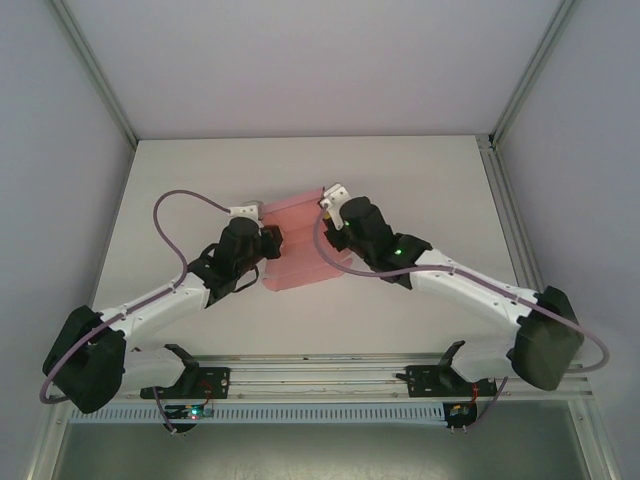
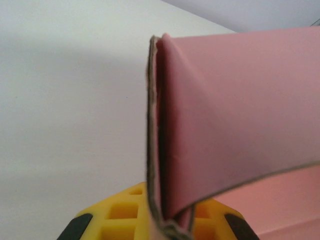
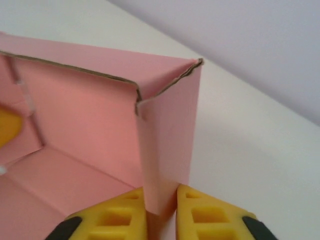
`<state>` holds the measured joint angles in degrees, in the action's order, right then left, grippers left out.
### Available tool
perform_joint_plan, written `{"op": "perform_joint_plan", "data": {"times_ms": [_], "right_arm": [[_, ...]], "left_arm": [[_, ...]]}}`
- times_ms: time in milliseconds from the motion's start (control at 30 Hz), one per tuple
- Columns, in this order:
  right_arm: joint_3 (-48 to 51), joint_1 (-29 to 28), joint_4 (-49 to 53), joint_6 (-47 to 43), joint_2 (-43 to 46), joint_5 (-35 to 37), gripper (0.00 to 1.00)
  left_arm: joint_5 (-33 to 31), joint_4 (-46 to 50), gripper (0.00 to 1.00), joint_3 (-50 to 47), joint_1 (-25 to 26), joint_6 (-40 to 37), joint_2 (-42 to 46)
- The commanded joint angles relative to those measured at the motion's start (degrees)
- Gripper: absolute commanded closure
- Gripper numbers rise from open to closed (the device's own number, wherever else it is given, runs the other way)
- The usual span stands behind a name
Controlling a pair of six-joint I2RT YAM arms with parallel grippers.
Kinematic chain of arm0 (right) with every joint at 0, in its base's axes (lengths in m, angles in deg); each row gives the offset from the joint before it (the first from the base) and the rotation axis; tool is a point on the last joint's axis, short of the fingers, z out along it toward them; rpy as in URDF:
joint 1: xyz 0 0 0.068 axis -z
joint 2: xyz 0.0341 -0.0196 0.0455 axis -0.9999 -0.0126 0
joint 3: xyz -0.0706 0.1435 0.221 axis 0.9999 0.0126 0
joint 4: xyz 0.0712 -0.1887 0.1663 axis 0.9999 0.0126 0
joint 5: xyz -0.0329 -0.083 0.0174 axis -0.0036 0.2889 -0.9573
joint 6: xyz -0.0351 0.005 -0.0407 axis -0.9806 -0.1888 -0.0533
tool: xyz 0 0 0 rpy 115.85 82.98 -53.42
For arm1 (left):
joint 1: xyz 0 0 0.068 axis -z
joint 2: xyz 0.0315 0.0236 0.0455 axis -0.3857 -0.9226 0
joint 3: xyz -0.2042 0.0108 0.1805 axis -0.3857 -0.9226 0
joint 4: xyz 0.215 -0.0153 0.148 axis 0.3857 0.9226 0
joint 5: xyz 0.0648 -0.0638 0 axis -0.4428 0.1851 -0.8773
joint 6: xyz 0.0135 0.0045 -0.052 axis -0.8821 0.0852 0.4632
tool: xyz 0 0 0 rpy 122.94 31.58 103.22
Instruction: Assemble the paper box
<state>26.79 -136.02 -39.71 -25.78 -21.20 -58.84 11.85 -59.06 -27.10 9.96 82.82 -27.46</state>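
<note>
You've got the box (image 1: 298,245) half-folded on the table (image 1: 420,190), left gripper (image 2: 167,222) pinched shut on one doubled wall, right gripper (image 3: 161,207) clamping the opposite wall, so next probably means locking that wall down without crushing it.

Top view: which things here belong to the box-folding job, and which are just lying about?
Job: box; left tool and right tool, both pinching its walls.
Just there: table; cable. Nothing loose lies about.
</note>
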Motion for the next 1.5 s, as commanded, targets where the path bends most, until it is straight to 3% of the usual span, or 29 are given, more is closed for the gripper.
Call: {"op": "perform_joint_plan", "data": {"times_ms": [0, 333, 633, 833, 933, 1000, 1100, 1233, 1300, 1400, 1467], "right_arm": [[-2.4, -0.4, -3.4, 1.3, -3.2, 13.7, 0.89], [-8.5, -1.1, -7.5, -2.8, -14.3, 41.4, 1.0], [-8.3, -0.8, -17.3, -15.4, -19.2, 51.4, 1.0], [-6.8, -0.8, -14.9, -11.6, -16.2, 45.0, 0.99], [-3.7, -1.1, -14.8, -11.4, -11.4, 30.0, 0.93], [-0.8, -1.0, -13.8, -8.2, -6.0, 14.7, 0.81], [3.6, 1.2, -14.6, -2.8, 1.9, -5.5, 0.5], [8.8, 5.5, -17.2, 3.4, 10.8, -26.1, 0.16], [11.7, 7.5, -19.8, 5.9, 15.3, -32.1, 0.02], [14.7, 9.6, -20.5, 8.0, 22.0, -32.3, 0.02], [16.1, 10.6, -19.1, 8.9, 25.9, -27.9, 0.02]], "left_arm": [[-1.3, 2.2, 1.0, 5.1, 2.1, 3.8, -0.3], [-11.9, 15.1, 1.0, 13.7, 7.7, 18.0, -5.5], [-15.7, 16.8, 1.0, 13.6, 9.0, 20.7, -5.3], [-17.1, 17.8, 1.0, 12.8, 9.0, 20.9, -4.5], [-18.6, 17.4, 1.0, 12.2, 9.0, 18.4, -4.0], [-21.3, 18.3, 1.0, 11.7, 9.0, 16.8, -3.7], [-22.9, 18.3, 1.0, 11.4, 9.0, 13.3, -2.6], [-22.9, 16.7, 1.0, 11.1, 8.9, 6.1, -0.6], [-23.1, 15.7, 1.0, 10.8, 8.7, 2.4, 0.4], [-23.7, 13.6, 1.0, 10.3, 8.5, -3.9, 1.8], [-25.7, 12.3, 1.0, 10.5, 8.3, -8.7, 2.7]]}}
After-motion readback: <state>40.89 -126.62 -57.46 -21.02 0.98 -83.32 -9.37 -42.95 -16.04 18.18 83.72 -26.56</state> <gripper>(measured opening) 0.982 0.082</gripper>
